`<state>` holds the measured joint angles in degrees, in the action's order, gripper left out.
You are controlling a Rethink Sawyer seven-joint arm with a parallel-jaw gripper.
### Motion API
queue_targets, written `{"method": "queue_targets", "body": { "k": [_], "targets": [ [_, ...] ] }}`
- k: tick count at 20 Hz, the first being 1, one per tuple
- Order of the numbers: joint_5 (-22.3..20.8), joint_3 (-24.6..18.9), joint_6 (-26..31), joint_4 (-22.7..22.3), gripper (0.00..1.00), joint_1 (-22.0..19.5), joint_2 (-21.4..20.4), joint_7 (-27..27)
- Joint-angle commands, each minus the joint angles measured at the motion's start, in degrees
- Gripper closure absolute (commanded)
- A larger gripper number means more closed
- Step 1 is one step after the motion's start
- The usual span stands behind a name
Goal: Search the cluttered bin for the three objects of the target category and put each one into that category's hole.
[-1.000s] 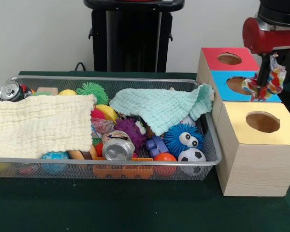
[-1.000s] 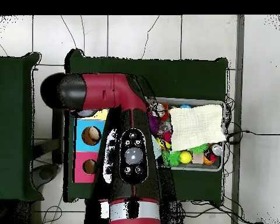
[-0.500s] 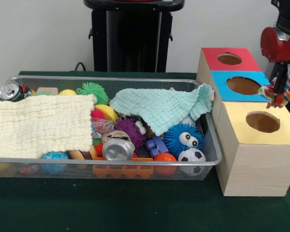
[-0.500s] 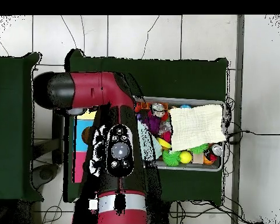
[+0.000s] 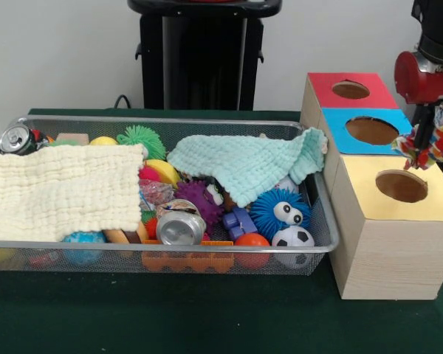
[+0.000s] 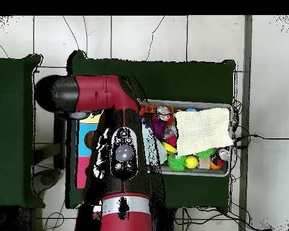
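My gripper (image 5: 427, 131) hangs at the far right of the front view, shut on a multicoloured crumpled wrapper. The wrapper dangles over the right edge of the boxes, between the blue box's hole (image 5: 371, 130) and the yellow box's hole (image 5: 401, 186). The red box's hole (image 5: 351, 90) lies behind them. In the overhead view the red arm (image 6: 120, 153) covers the gripper and most of the boxes. The wire bin (image 5: 321, 214) holds cluttered toys.
In the bin lie a cream cloth (image 5: 59, 192), a mint cloth (image 5: 247, 166), a crushed can (image 5: 179, 225), a blue spiky ball with eyes (image 5: 279, 210), a small football (image 5: 293, 237) and a green spiky ball (image 5: 140, 136). The overhead view shows the bin (image 6: 231, 108) to the arm's right.
The gripper carried the wrapper to the right, from over the blue hole to the boxes' right edge. In the last half second it barely shifted.
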<state>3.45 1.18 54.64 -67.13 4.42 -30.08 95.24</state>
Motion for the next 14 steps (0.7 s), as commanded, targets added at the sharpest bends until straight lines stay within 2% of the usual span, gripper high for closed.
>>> {"method": "queue_targets", "body": {
  "k": [1,14],
  "targets": [
    [0.7,-0.8,-3.1,-4.6,1.0,-0.8,1.2,11.7],
    [-0.9,0.2,-8.1,-6.9,1.0,0.4,1.4,11.8]
  ]
}}
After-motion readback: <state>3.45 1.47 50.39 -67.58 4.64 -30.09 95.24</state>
